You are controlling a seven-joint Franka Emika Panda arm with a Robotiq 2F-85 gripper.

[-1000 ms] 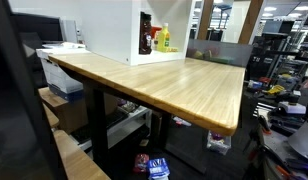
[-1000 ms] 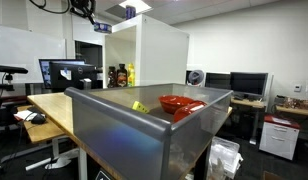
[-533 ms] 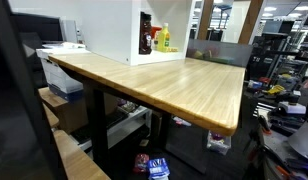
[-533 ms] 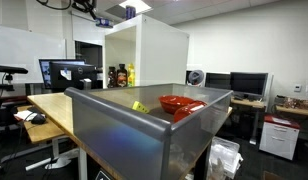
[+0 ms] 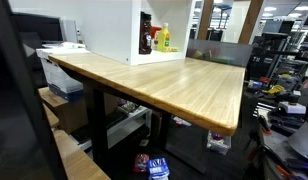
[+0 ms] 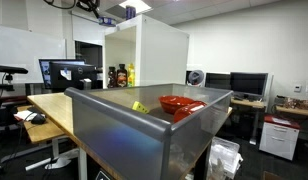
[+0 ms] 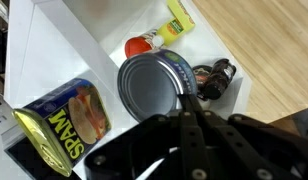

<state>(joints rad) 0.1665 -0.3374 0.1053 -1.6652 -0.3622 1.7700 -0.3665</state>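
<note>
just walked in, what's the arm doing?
The gripper is shut on the rim of a round silver can, pointed into the white cabinet on the wooden table. In the wrist view the can is at its tips. A Spam tin, a yellow bottle, a red-capped item and a dark bottle stand around it. In an exterior view, a grey bin holds a red bowl, away from the gripper.

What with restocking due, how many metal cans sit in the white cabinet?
None for certain. A round silver can is held in the shut fingers, up by the cabinet's top; a rectangular meat tin sits on top of the cabinet. A small red item inside might be one; I cannot tell.
</note>
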